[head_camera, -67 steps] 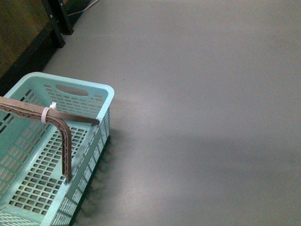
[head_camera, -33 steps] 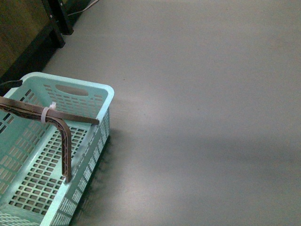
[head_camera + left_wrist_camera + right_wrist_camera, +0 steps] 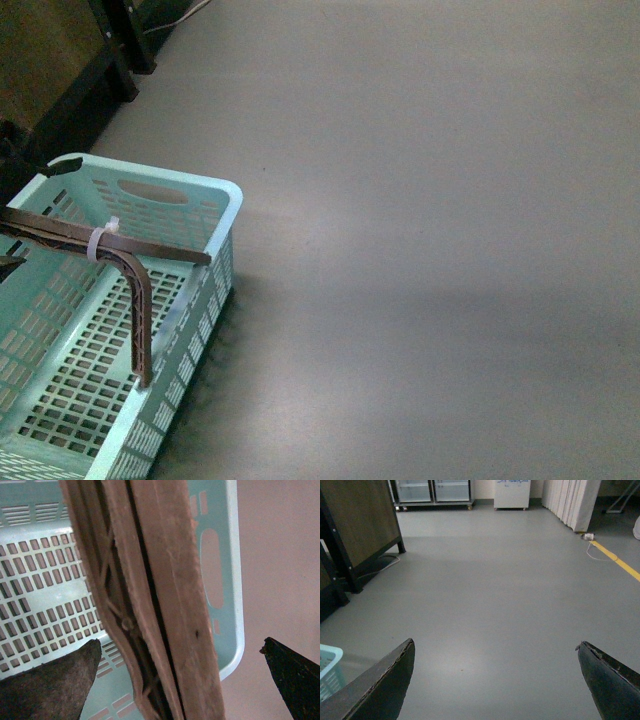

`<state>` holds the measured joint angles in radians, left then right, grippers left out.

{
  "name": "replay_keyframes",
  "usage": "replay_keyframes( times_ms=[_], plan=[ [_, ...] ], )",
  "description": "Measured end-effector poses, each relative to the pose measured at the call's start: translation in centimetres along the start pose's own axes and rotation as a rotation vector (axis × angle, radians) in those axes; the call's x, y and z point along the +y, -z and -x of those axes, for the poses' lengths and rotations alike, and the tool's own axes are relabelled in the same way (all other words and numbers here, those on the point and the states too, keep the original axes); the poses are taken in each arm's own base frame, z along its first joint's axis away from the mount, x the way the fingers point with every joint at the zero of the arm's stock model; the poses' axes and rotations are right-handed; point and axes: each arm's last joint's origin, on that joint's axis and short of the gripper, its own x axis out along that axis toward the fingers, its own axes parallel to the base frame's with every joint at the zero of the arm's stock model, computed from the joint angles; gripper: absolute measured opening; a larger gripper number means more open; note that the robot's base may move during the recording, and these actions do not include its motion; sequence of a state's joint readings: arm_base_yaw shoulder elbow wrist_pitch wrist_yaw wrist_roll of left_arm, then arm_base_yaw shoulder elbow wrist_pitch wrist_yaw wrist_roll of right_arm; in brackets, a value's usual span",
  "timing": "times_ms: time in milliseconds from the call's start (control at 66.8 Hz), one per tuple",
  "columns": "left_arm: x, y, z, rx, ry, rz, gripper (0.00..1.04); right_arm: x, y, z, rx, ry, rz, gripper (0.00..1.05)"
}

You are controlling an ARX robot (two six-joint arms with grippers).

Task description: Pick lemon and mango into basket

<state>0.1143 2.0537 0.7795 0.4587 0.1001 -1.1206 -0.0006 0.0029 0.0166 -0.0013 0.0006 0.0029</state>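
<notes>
We see neither the lemon nor the mango in any of the 3 views, so we can't say which way either fruit lies from the fingers. What we do see is the basket (image 3: 190, 215), near left on the grey floor (image 3: 430, 250), w/ no fruit in the part of it that's in frame.

The relation that counts now is btwn the left gripper (image 3: 181, 647) and the brown handle (image 3: 60, 232). The jaws stand wide apart w/ the handle bar running thru the gap. It touches neither pad as far as we can tell, so the gripper holds nothing. In the front view 1 dark fingertip shows on the far side of the bar and 1 on the near side, at the basket's left end. The closing line thus runs far-to-near, i.e. across the bar's long axis, which goes left-right over the basket, then bends down to the right wall past the white zip tie (image 3: 100, 243). In the left wrist view the bar sits closer to 1 finger, so a squeeze would prob. nudge it sideways 1st.

The right gripper (image 3: 495, 645) is also wide open and empty, out over the floor right of the basket. We judge the left arm far nearer the basket and the right one free for fruit.
</notes>
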Motion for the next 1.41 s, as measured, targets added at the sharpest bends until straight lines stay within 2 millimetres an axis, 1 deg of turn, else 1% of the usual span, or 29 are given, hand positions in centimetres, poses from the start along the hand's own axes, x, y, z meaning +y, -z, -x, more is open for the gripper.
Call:
replay_keyframes(
  times_ms=[135, 165, 284, 419, 464, 599, 644, 719, 809, 824, 853, 898, 928, 973, 1003, 1048, 1078, 1153, 1168, 1183, 1198, 1288, 1407],
  plan=[
    [0.1, -0.1, -0.5, -0.003, 0.002, 0.012, 0.77, 0.0, 0.0, 0.0, 0.000, 0.000, 0.000, 0.96],
    [0.1, 0.0, -0.5, -0.005, 0.004, 0.020, 0.69, 0.0, 0.0, 0.0, 0.000, 0.000, 0.000, 0.96],
    [0.5, 0.1, -0.3, -0.004, -0.004, 0.035, 0.40, 0.0, 0.0, 0.0, 0.000, 0.000, 0.000, 0.96],
    [0.5, 0.2, -0.2, -0.003, -0.003, 0.063, 0.20, 0.0, 0.0, 0.0, 0.000, 0.000, 0.000, 0.96],
    [0.5, 0.2, -0.2, 0.003, -0.004, 0.085, 0.16, 0.0, 0.0, 0.0, 0.000, 0.000, 0.000, 0.96],
    [0.5, 0.1, 0.4, 0.006, -0.014, 0.089, 0.16, 0.0, 0.0, 0.0, 0.000, 0.000, 0.000, 0.96],
    [0.4, 0.1, 0.9, 0.008, -0.012, 0.093, 0.16, 0.0, 0.0, 0.0, 0.000, 0.000, 0.000, 0.96],
    [-0.1, 0.2, 2.4, 0.014, 0.000, 0.104, 0.16, 0.0, 0.0, 0.0, 0.000, 0.000, 0.000, 0.96],
    [-1.3, 0.7, 4.8, 0.013, 0.049, 0.113, 0.15, 0.0, 0.0, 0.0, 0.000, 0.000, 0.000, 0.96],
    [-1.8, 1.0, 5.9, 0.015, 0.069, 0.109, 0.15, 0.0, 0.0, 0.0, 0.000, 0.000, 0.000, 0.96],
    [-2.1, 1.2, 6.7, 0.019, 0.084, 0.108, 0.15, 0.0, 0.0, 0.0, 0.000, 0.000, 0.000, 0.96],
    [-3.1, 1.6, 8.7, 0.034, 0.128, 0.109, 0.15, 0.0, 0.0, 0.0, 0.000, 0.000, 0.000, 0.96],
    [-3.5, 1.7, 9.6, 0.042, 0.147, 0.113, 0.15, 0.0, 0.0, 0.0, 0.000, 0.000, 0.000, 0.96],
    [-4.5, 1.9, 11.8, 0.058, 0.194, 0.128, 0.15, 0.0, 0.0, 0.0, 0.000, 0.000, 0.000, 0.96],
    [-4.9, 2.0, 12.7, 0.066, 0.214, 0.132, 0.15, 0.0, 0.0, 0.0, 0.000, 0.000, 0.000, 0.96],
    [-5.6, 2.2, 15.0, 0.075, 0.259, 0.147, 0.15, 0.0, 0.0, 0.0, 0.000, 0.000, 0.000, 0.96],
    [-5.9, 2.2, 15.9, 0.078, 0.275, 0.153, 0.15, 0.0, 0.0, 0.0, 0.000, 0.000, 0.000, 0.96],
    [-7.2, 2.0, 20.9, 0.069, 0.358, 0.184, 0.15, 0.0, 0.0, 0.0, 0.000, 0.000, 0.000, 0.96],
    [-7.4, 2.0, 21.7, 0.066, 0.372, 0.185, 0.15, 0.0, 0.0, 0.0, 0.000, 0.000, 0.000, 0.96],
    [-7.5, 1.9, 22.2, 0.064, 0.378, 0.187, 0.15, 0.0, 0.0, 0.0, 0.000, 0.000, 0.000, 0.96],
    [-7.7, 1.8, 23.3, 0.059, 0.395, 0.189, 0.15, 0.0, 0.0, 0.0, 0.000, 0.000, 0.000, 0.96],
    [-8.5, 1.4, 27.7, 0.038, 0.453, 0.191, 0.15, 0.0, 0.0, 0.0, 0.000, 0.000, 0.000, 0.96],
    [-9.2, 0.9, 30.7, 0.037, 0.498, 0.192, 0.15, 0.0, 0.0, 0.0, 0.000, 0.000, 0.000, 0.96]
  ],
)
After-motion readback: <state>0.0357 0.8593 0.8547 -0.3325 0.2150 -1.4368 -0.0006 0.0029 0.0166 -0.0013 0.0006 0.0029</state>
